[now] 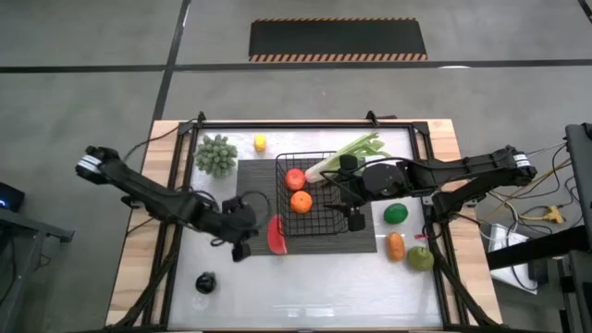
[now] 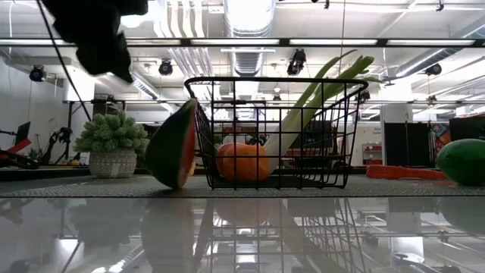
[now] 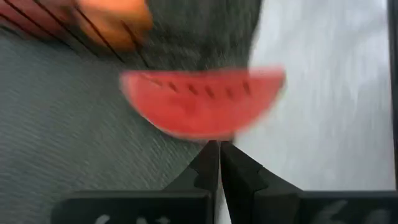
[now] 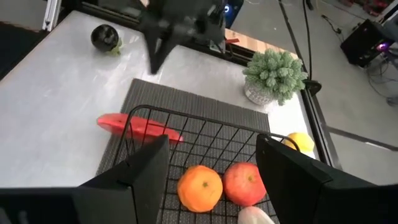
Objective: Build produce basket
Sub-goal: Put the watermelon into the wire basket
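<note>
Two arms: both reach inward toward the basket (image 1: 310, 194).
Left gripper (image 1: 242, 222): raised, just left of the basket, fingers (image 3: 208, 163) closed together, empty, pointing at the watermelon slice (image 1: 276, 235).
Right gripper (image 1: 352, 205): above the basket's right side, fingers (image 4: 146, 171) spread apart, empty.
Basket contents: apple (image 1: 295, 178), orange (image 1: 301, 203), leek (image 1: 344, 155) leaning out.

Four cams, one worktop (image 1: 305, 301)

Overhead looks straight down on everything; the low one sits at surface level, peering through the basket (image 2: 273, 133) into the room. Left wrist cam is tight on the watermelon slice (image 3: 202, 102); right wrist looks down into the basket. All four catch that slice.
</note>
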Robot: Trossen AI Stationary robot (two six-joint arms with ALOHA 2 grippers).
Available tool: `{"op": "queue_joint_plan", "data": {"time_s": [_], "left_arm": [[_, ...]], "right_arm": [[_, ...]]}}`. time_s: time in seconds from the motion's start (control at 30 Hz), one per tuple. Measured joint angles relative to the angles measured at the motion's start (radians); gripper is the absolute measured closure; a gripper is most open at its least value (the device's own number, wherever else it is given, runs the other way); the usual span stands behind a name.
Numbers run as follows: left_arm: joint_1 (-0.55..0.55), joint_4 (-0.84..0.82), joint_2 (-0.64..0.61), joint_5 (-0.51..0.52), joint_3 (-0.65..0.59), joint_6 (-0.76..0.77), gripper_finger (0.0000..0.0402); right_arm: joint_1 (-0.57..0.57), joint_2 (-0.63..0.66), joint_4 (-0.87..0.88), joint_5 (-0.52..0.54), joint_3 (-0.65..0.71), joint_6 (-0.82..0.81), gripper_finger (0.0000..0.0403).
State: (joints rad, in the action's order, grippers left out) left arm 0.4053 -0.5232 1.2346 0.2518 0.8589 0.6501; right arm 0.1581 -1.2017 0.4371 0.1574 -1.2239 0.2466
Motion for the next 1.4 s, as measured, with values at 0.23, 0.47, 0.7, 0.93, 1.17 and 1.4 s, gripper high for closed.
{"op": "queue_joint_plan", "data": {"time_s": [0.23, 0.47, 0.7, 0.93, 1.17, 1.4], "left_arm": [[0.003, 0.052, 0.099, -0.086, 0.022, -0.009, 0.0401], [0.028, 0.045, 0.098, -0.053, 0.018, 0.025, 0.0401], [0.040, 0.070, 0.122, -0.034, 0.018, -0.052, 0.0364], [0.042, 0.113, 0.137, 0.047, 0.010, -0.163, 0.0237], [0.037, 0.129, 0.179, 0.048, -0.016, -0.238, 0.0181], [0.034, 0.192, 0.238, 0.050, -0.073, -0.240, 0.0183]], "right_arm": [[0.001, 0.000, 0.010, -0.093, 0.015, 0.091, 0.0177], [0.001, -0.016, -0.009, -0.188, 0.023, -0.079, 0.0177], [0.025, -0.033, 0.041, -0.188, 0.043, -0.169, 0.0177], [0.051, -0.033, 0.037, -0.184, 0.085, -0.216, 0.0177], [0.053, -0.032, 0.030, -0.183, 0.115, -0.237, 0.0177], [0.053, -0.031, 0.024, -0.183, 0.119, -0.236, 0.0177]]}}
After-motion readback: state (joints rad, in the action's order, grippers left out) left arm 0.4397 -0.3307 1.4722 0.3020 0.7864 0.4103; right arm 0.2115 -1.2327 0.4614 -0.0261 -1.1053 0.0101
